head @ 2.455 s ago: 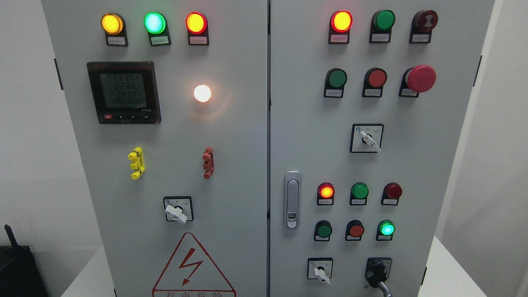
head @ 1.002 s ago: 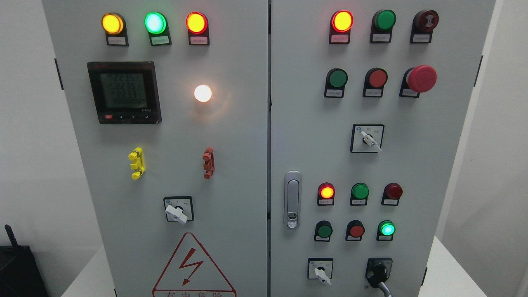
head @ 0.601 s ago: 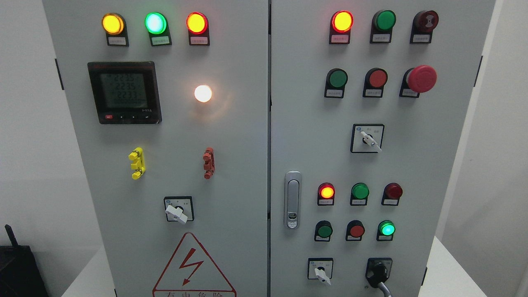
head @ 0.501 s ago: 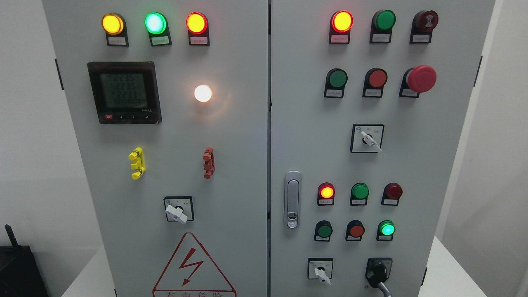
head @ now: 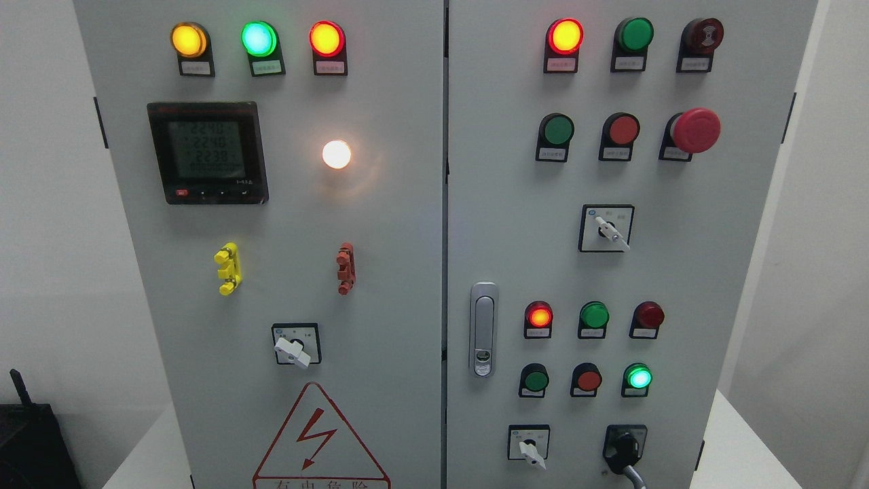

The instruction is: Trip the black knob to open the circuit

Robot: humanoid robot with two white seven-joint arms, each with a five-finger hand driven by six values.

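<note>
The black knob (head: 623,449) sits at the lower right of the grey cabinet's right door (head: 686,272), in a black square plate. Its handle points down and slightly left, and a grey cable leaves the picture just below it. Neither of my hands shows in the head view, and nothing touches the knob.
A white selector switch (head: 529,451) sits left of the black knob, and two more white selector switches (head: 609,231) (head: 293,350) are higher up. A red mushroom button (head: 695,130), lit lamps, a door latch (head: 483,329) and a meter (head: 208,152) fill the panels. A black box (head: 27,445) stands at lower left.
The whole view has shifted a few pixels to the right, and the meter's digits have changed. The knob and the switches stand as before.
</note>
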